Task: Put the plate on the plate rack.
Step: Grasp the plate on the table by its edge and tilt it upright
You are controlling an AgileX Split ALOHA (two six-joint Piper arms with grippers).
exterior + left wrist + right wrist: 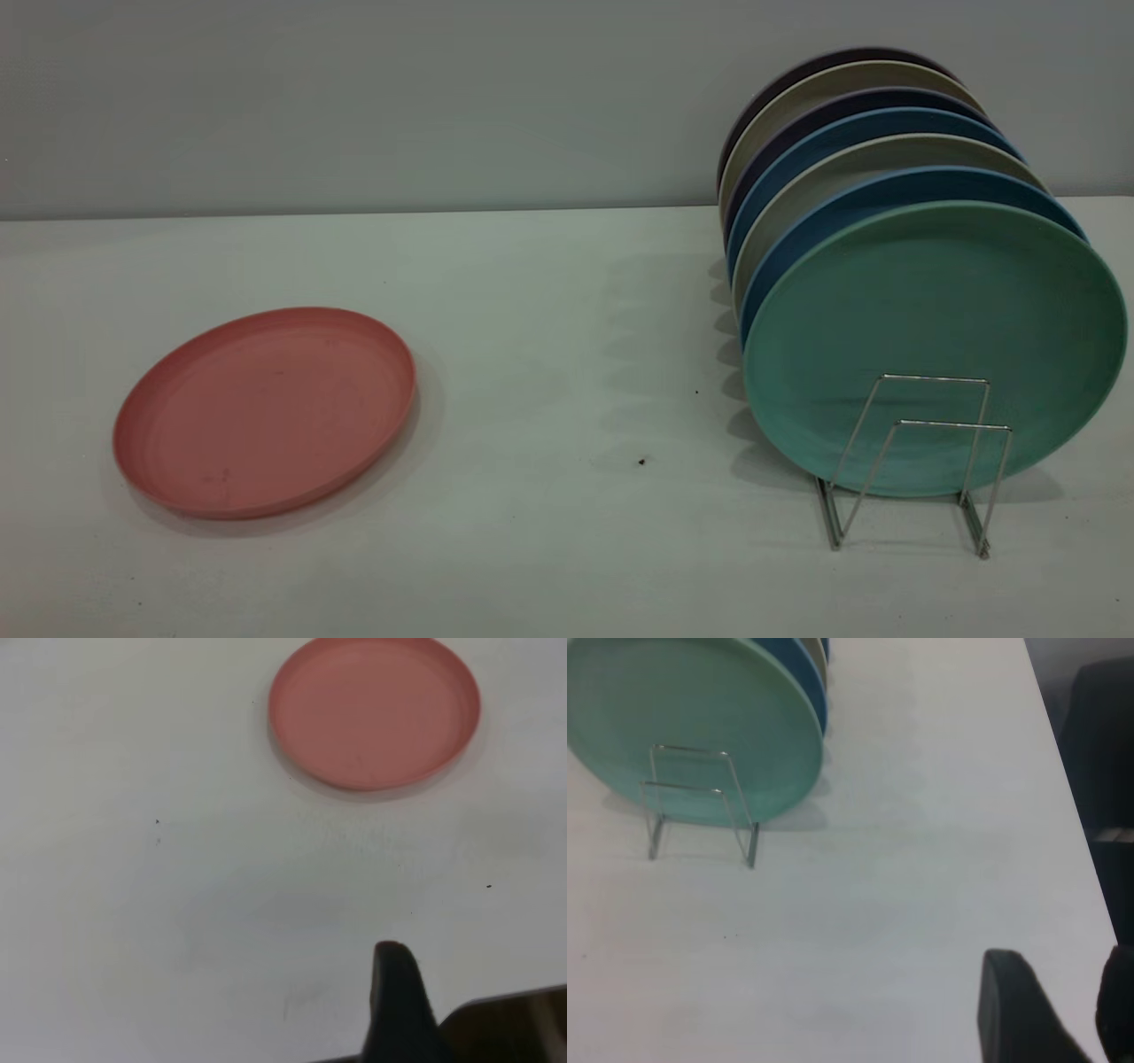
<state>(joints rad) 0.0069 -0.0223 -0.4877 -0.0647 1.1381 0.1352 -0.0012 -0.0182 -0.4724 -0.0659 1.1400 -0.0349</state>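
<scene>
Salmon-pink plate (265,411) lies flat, far left of the plate rack (912,461), nearer the left gripper (399,992); the left gripper is open, the right partly open.

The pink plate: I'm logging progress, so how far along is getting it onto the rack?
Nothing looks done yet. The pink plate lies flat on the table, well apart from the plate rack, untouched. Nothing is in hand: neither claw appears in the exterior view. The rack holds a row of upright plates, the teal-green plate frontmost, with free wire loops before it. Gripping, lifting and slotting are all left.
</scene>
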